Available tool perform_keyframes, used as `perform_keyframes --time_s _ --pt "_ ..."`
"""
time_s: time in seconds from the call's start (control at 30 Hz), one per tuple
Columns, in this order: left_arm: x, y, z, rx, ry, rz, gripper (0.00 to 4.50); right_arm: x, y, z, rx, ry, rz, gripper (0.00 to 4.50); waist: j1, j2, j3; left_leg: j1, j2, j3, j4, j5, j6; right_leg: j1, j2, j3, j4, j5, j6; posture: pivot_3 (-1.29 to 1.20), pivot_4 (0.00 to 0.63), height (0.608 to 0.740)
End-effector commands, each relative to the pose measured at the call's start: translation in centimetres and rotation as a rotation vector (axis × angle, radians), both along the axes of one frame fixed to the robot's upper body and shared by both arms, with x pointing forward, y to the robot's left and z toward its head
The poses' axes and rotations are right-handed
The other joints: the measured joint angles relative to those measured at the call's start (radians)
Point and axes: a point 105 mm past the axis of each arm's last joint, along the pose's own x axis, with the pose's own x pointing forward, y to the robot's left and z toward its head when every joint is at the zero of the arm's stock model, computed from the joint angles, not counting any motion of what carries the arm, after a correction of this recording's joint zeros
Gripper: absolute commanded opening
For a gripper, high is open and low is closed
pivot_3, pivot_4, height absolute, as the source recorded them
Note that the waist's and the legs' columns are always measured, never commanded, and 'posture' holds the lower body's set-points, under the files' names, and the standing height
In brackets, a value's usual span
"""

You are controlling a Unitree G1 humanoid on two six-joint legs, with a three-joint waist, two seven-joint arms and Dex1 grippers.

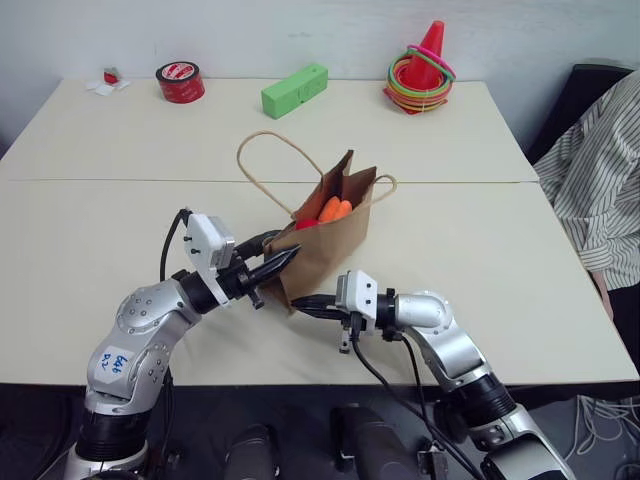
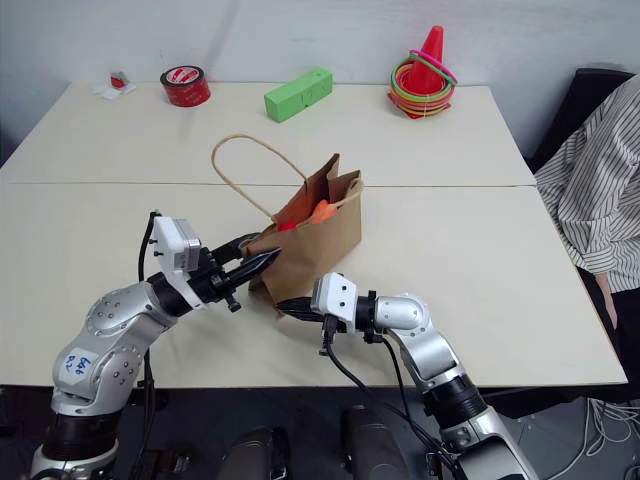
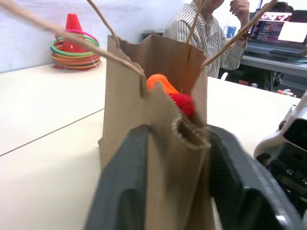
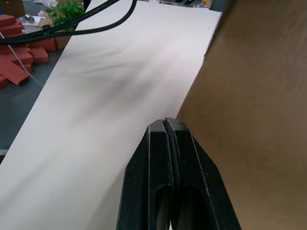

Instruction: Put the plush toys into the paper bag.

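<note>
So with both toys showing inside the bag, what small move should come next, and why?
Probably free the left gripper from the paper bag: its fingers pinch the bag's near edge, and the orange toy and red toy already sit inside. The shut right gripper rests beside the bag's base.

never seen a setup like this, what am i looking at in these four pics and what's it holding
This is a two-armed humanoid robot at a pale table. Two pictures come from cameras in its head, looking down over its arms. The other two come from cameras on each wrist, looking along the black fingers.

The left pincer is closed on the near edge of a brown paper bag, with one finger on each side of the paper. The right pincer is shut, holds nothing, and sits by the bag's lower corner.

An orange plush toy and a red plush toy peek out of the bag. At the table's far edge stand a red tape roll, a green block and a cone with coloured rings. A person in a striped shirt sits to the right.
</note>
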Motion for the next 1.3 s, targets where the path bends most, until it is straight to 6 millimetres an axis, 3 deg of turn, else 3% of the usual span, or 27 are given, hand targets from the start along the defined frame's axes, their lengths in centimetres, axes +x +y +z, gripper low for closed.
perform_keyframes --time_s 0.03,0.07,0.1,0.33,0.43,0.5,0.6,0.8,0.87,0.97,1.1,1.17,1.3 --pt "-0.5 0.0 1.3 -0.008 -0.057 -0.071 0.41 -0.3 -1.2 1.3 0.032 -0.027 -0.015 0.0 0.0 0.0 0.0 0.0 0.0 0.0 0.0 0.0 0.0 0.0 0.0 0.0 0.0 0.0 0.0 0.0 0.15 0.74" --pt "-0.6 0.0 1.5 -0.007 -0.06 -0.096 0.08 -0.5 -1.7 1.3 0.031 -0.019 -0.021 0.0 0.001 0.0 0.0 0.0 0.0 0.0 0.0 0.0 0.0 0.0 0.0 0.0 0.0 0.0 0.0 0.0 0.15 0.74" --pt "-0.7 0.1 1.7 -0.008 -0.062 -0.131 0.03 -0.6 -2.5 1.3 0.031 -0.015 -0.038 0.0 0.001 0.0 0.0 0.0 0.0 0.0 0.0 0.0 0.0 0.0 0.0 0.0 0.0 0.0 0.0 0.0 0.15 0.74" --pt "-2.1 1.2 2.4 0.076 0.012 -0.494 0.03 -2.3 -10.3 1.5 -0.047 0.019 -0.143 0.0 0.005 0.0 0.0 0.0 -0.002 0.0 0.0 0.0 0.0 0.0 0.0 -0.001 -0.001 0.0 0.0 0.0 0.15 0.74" --pt "-2.0 1.9 2.6 0.142 -0.005 -0.618 0.03 -3.0 -14.0 1.4 -0.129 0.002 -0.192 0.0 0.008 0.0 0.0 0.0 -0.004 0.0 0.0 0.0 0.0 0.001 0.001 -0.001 -0.002 0.0 0.0 0.0 0.15 0.74" --pt "-1.4 2.4 2.3 0.19 -0.012 -0.646 0.03 -3.1 -15.4 1.9 -0.148 -0.027 -0.222 0.0 0.008 0.0 0.0 0.0 -0.004 0.0 0.0 0.0 0.0 0.001 0.001 -0.001 -0.003 0.0 0.0 0.0 0.15 0.74" --pt "-0.3 3.1 1.5 0.263 -0.023 -0.656 0.03 -2.8 -16.7 2.5 -0.148 -0.058 -0.271 0.0 -0.002 0.0 0.0 0.001 -0.003 0.0 0.0 0.0 0.0 0.001 0.002 -0.001 -0.003 0.0 0.0 0.0 0.15 0.74" --pt "0.9 3.6 0.5 0.385 -0.056 -0.586 0.03 -2.7 -16.9 3.2 -0.051 -0.028 -0.321 0.0 0.0 0.0 0.0 0.0 -0.002 0.0 0.0 0.0 0.0 0.001 0.002 0.0 -0.003 0.0 0.0 0.0 0.15 0.74" --pt "1.4 4.3 1.0 0.37 -0.054 -0.481 0.44 -2.9 -16.8 3.9 0.005 -0.002 -0.325 0.0 0.001 0.0 0.0 0.0 0.0 0.0 0.0 0.0 0.001 0.001 0.001 0.0 -0.003 0.0 0.001 0.0 0.15 0.74" --pt "1.6 6.0 1.9 0.374 -0.116 -0.342 1.22 -3.0 -17.5 4.4 0.01 0.003 -0.351 0.65 -0.002 0.0 0.0 0.0 0.001 0.0 0.0 -0.001 0.002 0.001 0.0 0.0 -0.002 0.0 0.002 0.0 0.15 0.74" --pt "0.7 9.7 2.1 0.406 -0.102 -0.171 2.5 -3.0 -20.0 5.9 -0.051 -0.051 -0.39 2.01 -0.004 0.001 0.0 0.0 0.001 0.001 0.0 -0.002 0.003 0.001 0.0 0.0 -0.002 0.0 0.002 0.0 0.15 0.74" --pt "-0.4 12.7 1.2 0.464 -0.053 -0.07 3.16 -3.0 -21.9 7.1 -0.129 -0.088 -0.405 2.77 -0.007 0.001 0.001 0.0 0.001 0.001 0.0 -0.004 0.007 0.001 0.0 0.0 -0.002 0.0 0.002 0.0 0.15 0.74" --pt "-1.8 16.5 0.1 0.518 -0.014 0.101 4.45 -3.1 -24.1 7.8 -0.29 -0.113 -0.358 4.21 -0.001 0.001 0.001 0.001 0.001 0.002 0.0 -0.006 0.009 0.001 -0.001 0.0 -0.004 -0.001 0.001 0.0 0.15 0.74"
